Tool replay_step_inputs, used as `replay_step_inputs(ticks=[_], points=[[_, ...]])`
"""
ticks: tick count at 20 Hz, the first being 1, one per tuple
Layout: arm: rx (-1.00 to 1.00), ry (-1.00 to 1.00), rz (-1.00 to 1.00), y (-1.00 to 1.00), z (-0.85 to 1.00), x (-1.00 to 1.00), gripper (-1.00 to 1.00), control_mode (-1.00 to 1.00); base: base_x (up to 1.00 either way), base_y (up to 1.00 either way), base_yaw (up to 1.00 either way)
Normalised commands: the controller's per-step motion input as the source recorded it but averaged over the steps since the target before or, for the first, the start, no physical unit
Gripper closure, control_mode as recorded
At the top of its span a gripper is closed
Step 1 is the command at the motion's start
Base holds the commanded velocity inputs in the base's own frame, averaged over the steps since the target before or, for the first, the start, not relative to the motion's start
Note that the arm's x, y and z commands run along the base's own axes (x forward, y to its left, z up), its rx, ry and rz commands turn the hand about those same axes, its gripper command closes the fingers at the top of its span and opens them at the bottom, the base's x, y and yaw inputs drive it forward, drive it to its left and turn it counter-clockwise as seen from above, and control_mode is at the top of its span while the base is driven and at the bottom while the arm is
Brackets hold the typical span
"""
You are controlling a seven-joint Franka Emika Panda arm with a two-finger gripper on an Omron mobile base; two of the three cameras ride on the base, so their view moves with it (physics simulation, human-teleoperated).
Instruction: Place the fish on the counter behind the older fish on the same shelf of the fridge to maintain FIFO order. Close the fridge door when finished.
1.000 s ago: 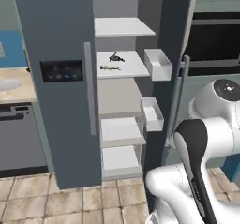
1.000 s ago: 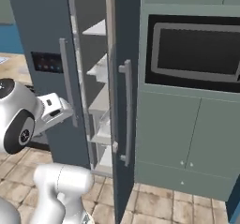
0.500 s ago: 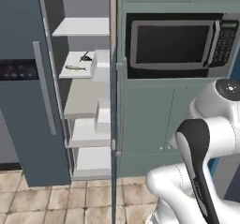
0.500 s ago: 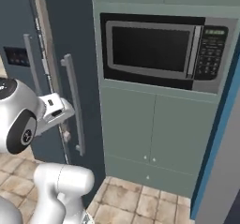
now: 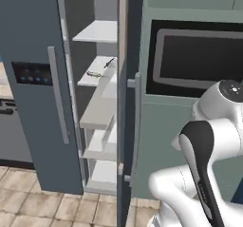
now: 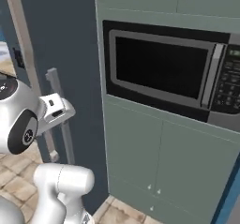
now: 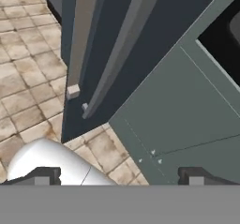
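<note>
The fridge (image 5: 42, 79) stands at nine o'clock, its right door ajar. On one shelf (image 5: 97, 79) lie the dark fish (image 5: 109, 63) and, toward seven o'clock, the older fish (image 5: 93, 74). The end effector (image 7: 119, 176) is spread wide, empty.

Black built-in microwave (image 6: 164, 75) set in grey-green cabinets (image 6: 159, 171), beige tiled floor (image 7: 28, 92) below

Fridge shelf w/ two fish
White shelf (image 5: 97, 74) in the open fridge (image 5: 42, 45) carries pale older fish (image 5: 93, 74) near front edge; dark fish (image 5: 109, 63) lies at 2 o'clock of it, further back.
</note>
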Motion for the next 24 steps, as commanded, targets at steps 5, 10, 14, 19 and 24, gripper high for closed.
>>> replay_step_inputs(ticks=[5,10,14,19,24], points=[[0.00,0.00,0.00,0.00,0.00,0.00,-1.00,1.00,0.33,-0.47,0.42],[0.00,0.00,0.00,0.00,0.00,0.00,-1.00,1.00,0.47,-0.25,0.39],[0.00,0.00,0.00,0.00,0.00,0.00,-1.00,1.00,0.50,-0.32,0.42],[0.00,0.00,0.00,0.00,0.00,0.00,-1.00,1.00,0.25,-0.36,0.34],[0.00,0.00,0.00,0.00,0.00,0.00,-1.00,1.00,0.04,-0.16,0.08]])
